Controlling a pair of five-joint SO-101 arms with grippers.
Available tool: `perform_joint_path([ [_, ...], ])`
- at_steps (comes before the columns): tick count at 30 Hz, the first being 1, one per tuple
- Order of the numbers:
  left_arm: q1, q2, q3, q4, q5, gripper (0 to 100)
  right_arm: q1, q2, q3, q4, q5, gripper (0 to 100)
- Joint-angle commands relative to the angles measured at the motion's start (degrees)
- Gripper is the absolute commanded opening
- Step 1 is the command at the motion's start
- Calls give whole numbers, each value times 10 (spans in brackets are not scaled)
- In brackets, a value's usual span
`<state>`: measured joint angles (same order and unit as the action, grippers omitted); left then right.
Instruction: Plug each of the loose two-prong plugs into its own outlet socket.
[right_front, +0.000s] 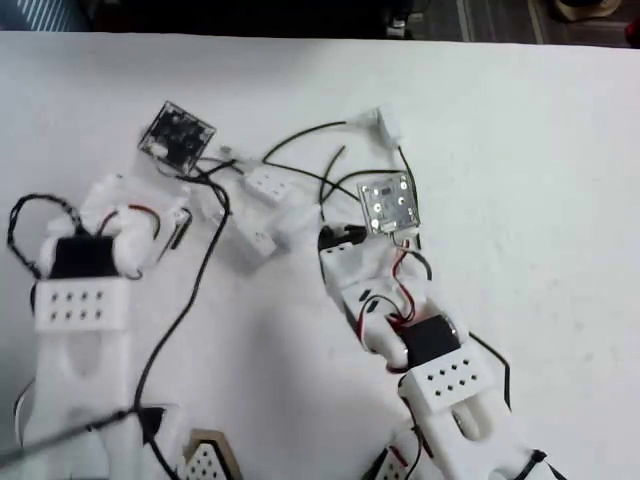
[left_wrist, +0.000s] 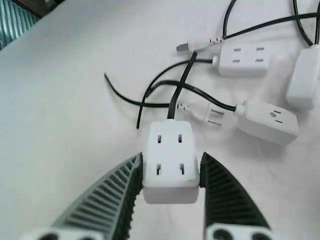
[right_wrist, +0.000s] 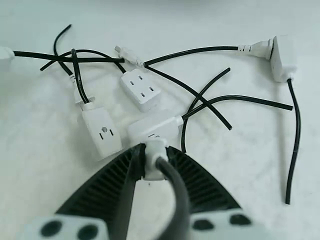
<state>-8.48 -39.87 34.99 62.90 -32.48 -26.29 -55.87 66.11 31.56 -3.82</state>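
Because a plug cannot be pushed home into a block that slides, the left gripper (left_wrist: 170, 161) is clamped on the sides of a white outlet block (left_wrist: 168, 142), pinning it flat left of the middle of the table (right_front: 520, 150) — a judgement, but the hold suits bracing. The block's slotted face looks up; its long axis runs straight out from the jaws, with the black cord leaving the far end. The right gripper (right_wrist: 155, 149) is closed on a white plug (right_wrist: 156, 167). The plug's length lies along the reach, nose toward another white block (right_wrist: 152, 129) just beyond — its prongs are hidden. A loose plug (left_wrist: 210, 116) lies nearby, prongs facing a three-hole socket (left_wrist: 267, 120).
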Motion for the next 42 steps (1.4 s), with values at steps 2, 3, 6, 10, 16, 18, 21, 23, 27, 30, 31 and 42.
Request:
perform_joint_path([
  [2, -7, -97, -19, 4, 29, 132, 7, -8, -4, -11, -3, 18],
  [3, -7, -110, -19, 4, 32, 132, 7, -8, -4, -11, -3, 18],
  [6, -6, -144, -19, 4, 32, 132, 7, -8, -4, -11, -3, 18],
  [10, 15, -170, -19, 4, 33, 132, 12, -8, -4, -12, -3, 18],
  [16, 41, -206, -25, -1, 41, 132, 22, -9, -4, -15, -4, 18],
  [18, 51, -225, -25, -6, 58, 132, 22, -9, -4, -15, -5, 18],
  [21, 65, -247, -18, -18, 76, 132, 24, -14, -4, -15, -7, 18],
  [23, 84, -248, -4, -23, 88, 132, 39, -14, -6, -15, -8, 18],
  [27, 138, -248, 83, -84, 93, 132, 75, -15, -9, -33, -29, 18],
  [30, 176, -248, 178, -181, 93, 132, 101, -15, -9, -44, -47, 18],
  [31, 188, -248, 210, -219, 94, 132, 107, -15, -9, -44, -48, 18],
  [42, 218, -247, 440, -419, 91, 132, 109, -15, -9, -51, -48, 18],
])
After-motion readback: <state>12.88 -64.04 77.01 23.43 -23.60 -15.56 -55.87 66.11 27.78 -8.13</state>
